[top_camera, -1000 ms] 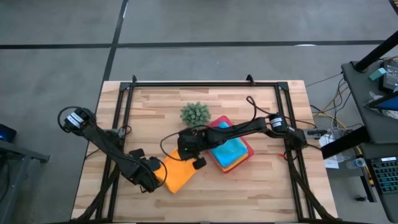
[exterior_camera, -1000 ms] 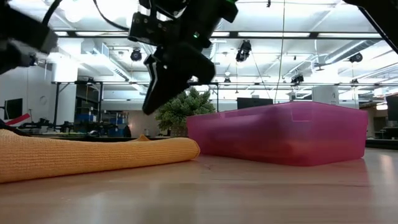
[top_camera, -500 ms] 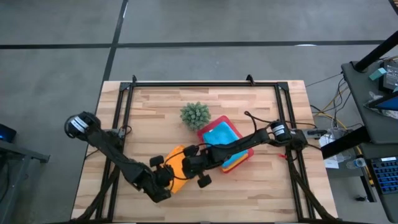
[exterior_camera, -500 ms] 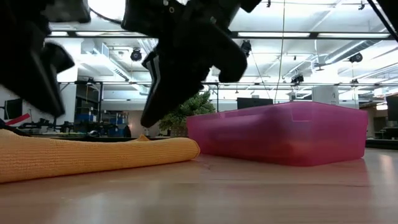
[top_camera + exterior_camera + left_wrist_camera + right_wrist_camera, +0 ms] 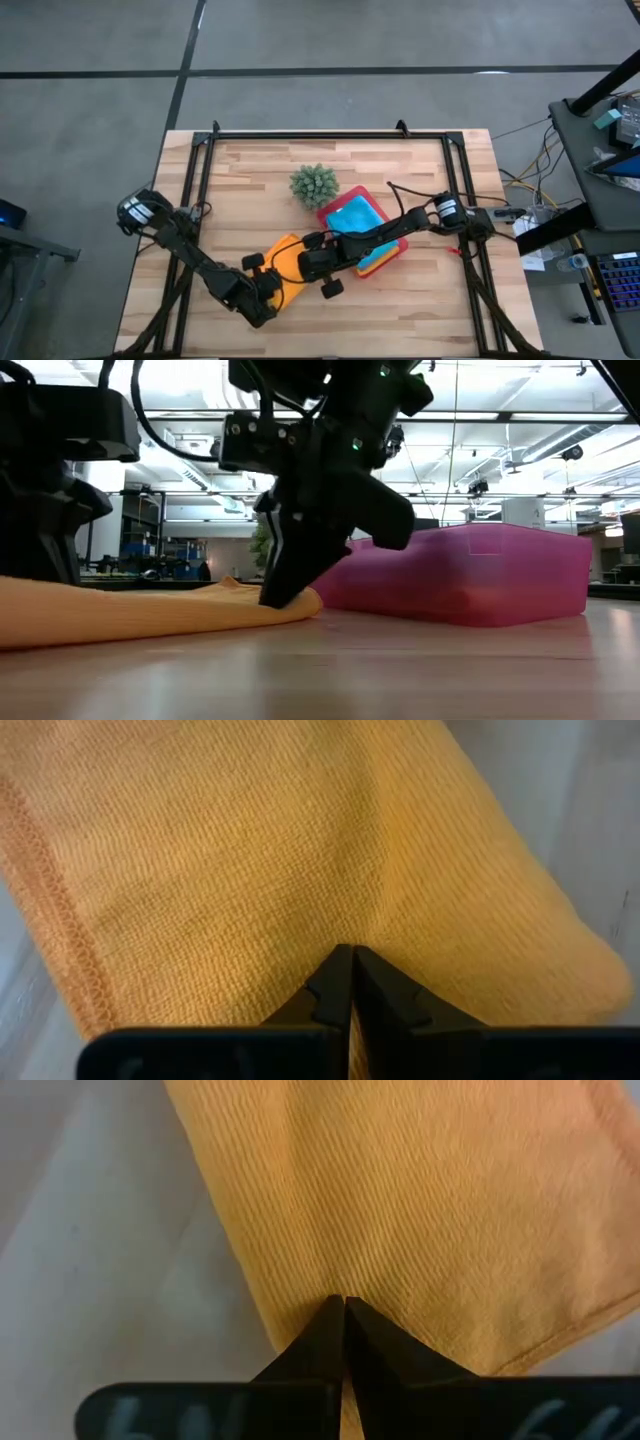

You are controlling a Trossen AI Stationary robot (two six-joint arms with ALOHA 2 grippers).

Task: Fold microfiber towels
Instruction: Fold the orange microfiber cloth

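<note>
End effectors both closed, each pinching the orange towel (image 5: pixel 287 262). Left end effector (image 5: pixel 350 982): fingertips (image 5: pixel 330 985) pressed together with a fold of orange fabric puckered between them, grip well in from the towel's stitched hem. In the high view the left end effector (image 5: pixel 270 290) sits at the towel's near-left corner, arm running back from there toward the surface's left edge. Right end effector (image 5: pixel 344 1328): fingertips (image 5: pixel 327 1330) also together, nipping the towel close to one edge, pale surface visible beside the fabric. In the high view the right end effector (image 5: pixel 303 262) is on the towel's side nearest the pink tray (image 5: pixel 398 240), arm crossing over that tray toward the right edge.

Low view: right end effector (image 5: pixel 283 592) tips down on the towel's rounded end, towel (image 5: pixel 140 615) lying flat along the wooden surface (image 5: pixel 400 670); left arm's dark body stands over the towel farther from the tray (image 5: pixel 460 575).

Orange towel lies on the surface (image 5: pixel 420 300) just beside the pink tray, on the tray's left-front side, whether touching cannot be told. Light blue towel (image 5: pixel 352 215) on top of the stack in the tray, yellow cloth (image 5: pixel 372 266) edge showing under it at the tray's front. Small spiky green plant (image 5: pixel 314 184) just behind the tray, at its back-left corner.
</note>
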